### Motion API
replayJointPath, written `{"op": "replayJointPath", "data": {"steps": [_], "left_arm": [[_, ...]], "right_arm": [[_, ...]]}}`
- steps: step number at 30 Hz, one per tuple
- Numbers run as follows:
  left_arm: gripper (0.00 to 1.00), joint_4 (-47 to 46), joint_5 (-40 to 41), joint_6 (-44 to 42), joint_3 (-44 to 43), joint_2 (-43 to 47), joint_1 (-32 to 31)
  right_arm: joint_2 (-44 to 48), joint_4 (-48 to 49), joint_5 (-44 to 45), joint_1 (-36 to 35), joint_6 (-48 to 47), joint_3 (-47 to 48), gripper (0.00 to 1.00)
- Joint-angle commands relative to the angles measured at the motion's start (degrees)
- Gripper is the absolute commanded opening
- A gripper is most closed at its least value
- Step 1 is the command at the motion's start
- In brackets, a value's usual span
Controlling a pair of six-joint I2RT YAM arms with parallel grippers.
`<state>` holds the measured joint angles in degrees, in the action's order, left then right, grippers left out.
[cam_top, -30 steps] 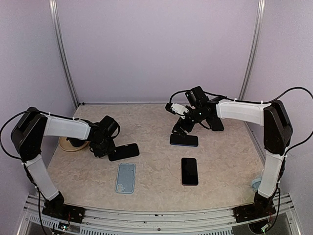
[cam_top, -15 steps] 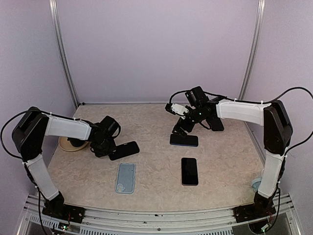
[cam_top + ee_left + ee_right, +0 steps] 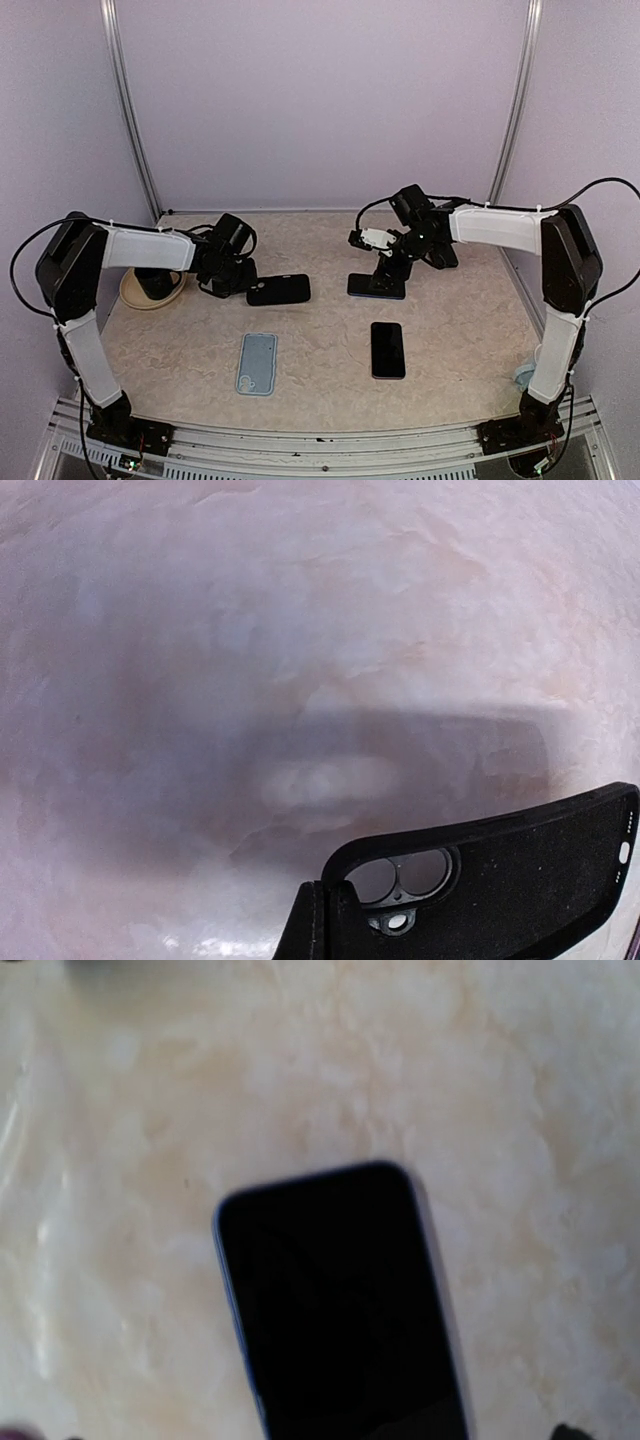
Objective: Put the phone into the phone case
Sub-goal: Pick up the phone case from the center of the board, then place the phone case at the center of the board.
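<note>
My left gripper [image 3: 242, 284] is shut on one end of a black phone case [image 3: 279, 290] and holds it just above the table, left of centre. In the left wrist view the case [image 3: 520, 880] shows its camera cut-out beside my finger [image 3: 318, 932]. My right gripper [image 3: 386, 268] hangs over the near end of a dark phone with a blue edge [image 3: 377, 287], which lies flat on the table. The right wrist view shows that phone [image 3: 340, 1300] below, and only finger tips at the bottom corners, spread wide. The gripper looks open and empty.
A second black phone [image 3: 388, 350] lies screen-up near the front, right of centre. A light blue phone case [image 3: 257, 363] lies near the front, left of centre. A tan dish [image 3: 150, 292] holding a dark object sits at the left edge.
My left arm has swung right and away, carrying the black case toward the table's middle. My right gripper has shifted slightly right over the blue-edged phone.
</note>
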<state>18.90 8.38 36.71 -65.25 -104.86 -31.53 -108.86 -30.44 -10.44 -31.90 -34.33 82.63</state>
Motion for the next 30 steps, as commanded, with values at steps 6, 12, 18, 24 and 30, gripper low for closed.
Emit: {"op": "replayJointPath", "data": {"steps": [6, 12, 18, 24, 30], "left_arm": [[0.0, -1.4, -7.4, -14.0, -10.7, -8.8, 0.3], [0.0, 1.7, -6.6, -19.9, -15.9, -12.9, 0.6], [0.01, 3.7, -5.8, -21.4, -18.5, -14.9, 1.2], [0.15, 3.5, -6.0, -21.0, -18.3, -15.0, 1.2], [0.36, 3.6, -3.9, -20.3, -17.6, -13.5, 1.2]], "right_arm": [[-1.5, -1.0, -7.7, 2.8, -4.2, -0.4, 1.0], [-2.2, -0.5, -10.7, 3.7, -6.0, -0.4, 1.0], [-3.8, -0.3, -11.4, 4.2, -8.0, -0.1, 1.0], [-6.3, 0.8, -12.0, 4.7, -10.9, 0.1, 1.0], [-8.7, 2.9, -12.3, 5.3, -12.3, 1.3, 1.0]]}}
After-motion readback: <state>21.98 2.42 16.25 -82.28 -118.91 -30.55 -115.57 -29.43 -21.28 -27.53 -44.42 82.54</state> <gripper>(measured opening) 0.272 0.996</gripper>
